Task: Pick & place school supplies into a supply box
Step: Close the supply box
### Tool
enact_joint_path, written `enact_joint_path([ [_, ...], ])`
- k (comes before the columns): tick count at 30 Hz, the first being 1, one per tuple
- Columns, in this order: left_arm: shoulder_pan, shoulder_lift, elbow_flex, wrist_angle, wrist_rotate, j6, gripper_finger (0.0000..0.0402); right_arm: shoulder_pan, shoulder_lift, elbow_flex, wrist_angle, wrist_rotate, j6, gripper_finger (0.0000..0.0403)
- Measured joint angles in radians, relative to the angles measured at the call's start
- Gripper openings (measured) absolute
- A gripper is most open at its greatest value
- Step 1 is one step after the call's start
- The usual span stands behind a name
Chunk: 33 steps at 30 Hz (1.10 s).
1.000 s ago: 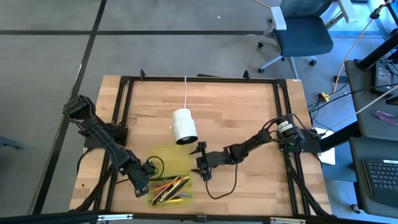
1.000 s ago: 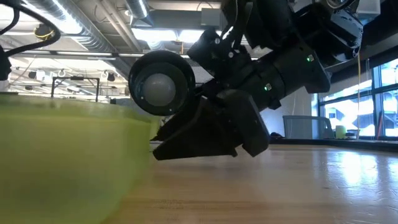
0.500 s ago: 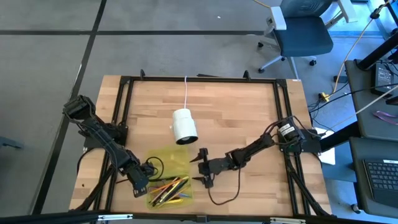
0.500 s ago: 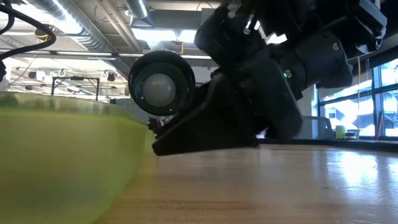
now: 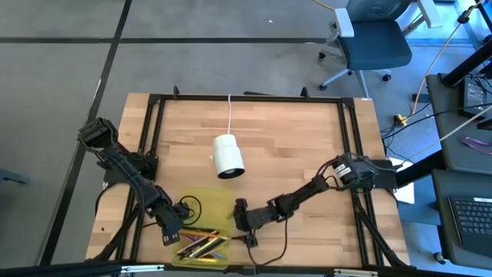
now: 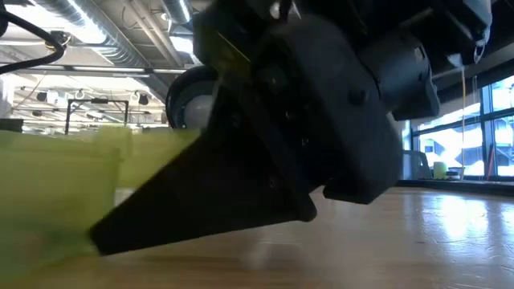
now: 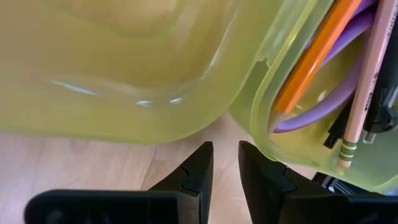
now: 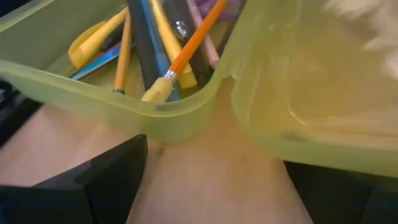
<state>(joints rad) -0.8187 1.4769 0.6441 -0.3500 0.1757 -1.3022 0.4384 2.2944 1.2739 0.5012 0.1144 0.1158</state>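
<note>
From above, you have the supply box [image 5: 201, 245] lying open near the table's [image 5: 292, 146] front edge, between both grippers, its long axis running roughly from one gripper to the other; the pens and pencils [image 5: 198, 246] inside lie along that axis. Your left gripper [image 5: 173, 233] sits at one short end of the box, your right gripper [image 5: 240, 225] at the opposite end; a white cylinder [image 5: 227, 156] on a cord lies well apart, behind them. In the low view, the right arm's dark body fills most of the picture, with the box's yellow-green wall [image 6: 56, 193] beside it. Your left wrist view shows the left fingers [image 7: 198, 171] nearly together with a narrow gap, holding nothing, the box's corner just ahead of their tips; an orange pencil [image 7: 317, 53] and purple scissor handle [image 7: 323, 106] lie inside. Your right wrist view shows its fingers [image 8: 106, 174] spread wide, the box's tray [image 8: 93, 93] and lid [image 8: 311, 93] just beyond them, pencils pointing away from the fingers.
</note>
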Motion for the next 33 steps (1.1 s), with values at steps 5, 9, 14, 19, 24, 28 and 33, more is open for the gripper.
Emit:
enact_joint_path([
  [5, -0.002, 0.000, 0.000, 0.003, 0.000, -0.006, 0.0072, 0.012, 0.005, 0.036, -0.080, 0.008, 0.001, 0.0369],
  [9, -0.001, 0.000, 0.000, 0.011, 0.025, -0.010, 0.0072, 0.013, 0.005, 0.035, -0.093, 0.031, 0.019, 0.0369],
  [14, -0.007, 0.000, 0.000, 0.014, 0.025, -0.012, 0.0072, 0.014, 0.005, 0.038, -0.108, 0.053, -0.004, 0.0369],
  [19, -0.007, 0.000, 0.000, 0.013, 0.027, -0.020, 0.0072, 0.013, 0.006, 0.052, -0.127, 0.071, -0.048, 0.0369],
  [24, -0.007, 0.000, 0.000, 0.006, 0.036, -0.020, 0.0072, 0.013, 0.005, 0.077, -0.157, 0.094, -0.123, 0.0369],
  [28, -0.006, 0.000, 0.002, -0.001, 0.020, -0.022, 0.0072, 0.010, 0.000, 0.090, -0.192, 0.138, -0.173, 0.0369],
  [33, -0.006, -0.006, 0.003, -0.012, 0.019, -0.023, 0.0072, 0.015, -0.004, 0.093, -0.200, 0.215, -0.212, 0.0369],
])
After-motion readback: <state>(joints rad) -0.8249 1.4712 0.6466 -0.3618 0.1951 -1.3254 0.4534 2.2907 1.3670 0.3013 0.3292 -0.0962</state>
